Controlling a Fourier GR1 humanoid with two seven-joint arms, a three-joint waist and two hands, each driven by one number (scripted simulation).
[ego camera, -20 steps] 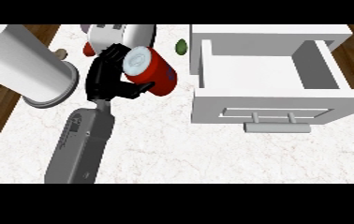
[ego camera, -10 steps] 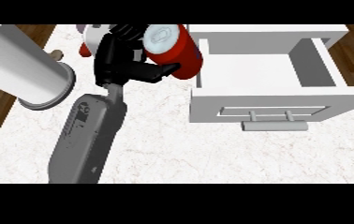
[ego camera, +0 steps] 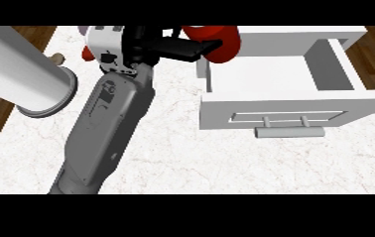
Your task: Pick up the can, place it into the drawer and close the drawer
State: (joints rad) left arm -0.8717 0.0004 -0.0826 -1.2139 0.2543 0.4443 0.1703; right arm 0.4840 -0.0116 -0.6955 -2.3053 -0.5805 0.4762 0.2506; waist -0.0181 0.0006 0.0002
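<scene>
The red can (ego camera: 222, 43) is held in the air at the top of the view, over the back left corner of the open white drawer (ego camera: 273, 100). My left hand (ego camera: 155, 46) is shut on the can, with the thumb (ego camera: 196, 48) reaching across its near side. The hand hides the can's left part. The grey forearm (ego camera: 106, 127) runs up from the lower left. The drawer is pulled out toward me, its inside bare and its grey handle (ego camera: 289, 131) at the front. My right hand does not show.
A large white cylinder stands on its grey end (ego camera: 33, 80) at the left edge. A white object and a separate red one stand behind my hand, with a small tan item (ego camera: 57, 58) to their left. The white marble counter (ego camera: 219, 166) reaches the near edge.
My left hand has carried the can up and to the right, from over the counter left of the drawer to above the drawer's back left corner. The drawer has stayed open.
</scene>
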